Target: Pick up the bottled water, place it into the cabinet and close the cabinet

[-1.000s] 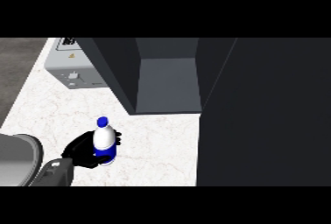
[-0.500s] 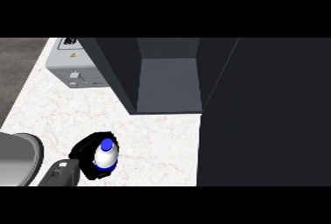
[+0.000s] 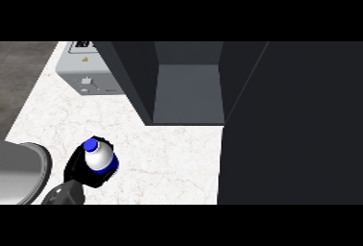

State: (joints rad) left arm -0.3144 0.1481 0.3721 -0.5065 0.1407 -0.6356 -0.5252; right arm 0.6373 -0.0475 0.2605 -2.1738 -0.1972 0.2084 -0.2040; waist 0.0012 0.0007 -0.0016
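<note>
The left hand (image 3: 89, 178) was curled round the bottled water (image 3: 99, 157) at near left of the counter (image 3: 170, 153), the cabinet (image 3: 188, 91) open beyond.

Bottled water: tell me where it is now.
Head view, lower left: the bottled water is held in the left hand over the counter, beside a grey rounded object and below-left of the open cabinet.
</note>
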